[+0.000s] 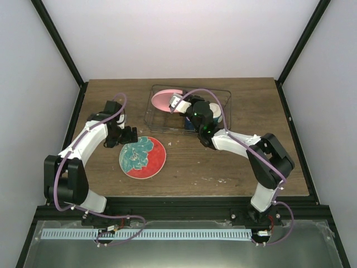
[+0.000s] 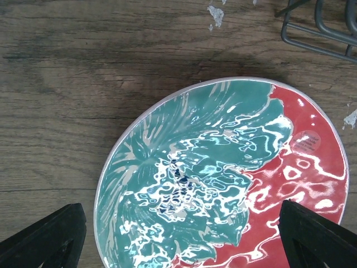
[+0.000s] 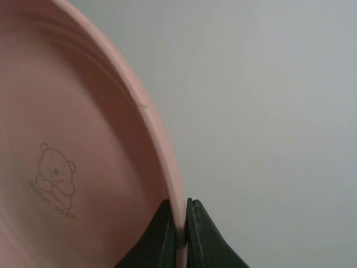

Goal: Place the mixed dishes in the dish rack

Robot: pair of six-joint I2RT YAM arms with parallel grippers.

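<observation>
The right claw (image 3: 181, 226) is clenched on the rim of the pink round plate (image 3: 83, 139), which carries a small bear print and is held on edge over the left part of the dish rack (image 1: 223, 90). I cannot tell whether the plate touches the wires. In the rack's right part a pale bowl (image 1: 216, 106) shows, half hidden by the arm. The left claw (image 2: 179, 223) is released, its fingers spread wide above a teal-and-red plate (image 2: 223, 173) lying flat on the worktop (image 2: 67, 84), near the rack.
</observation>
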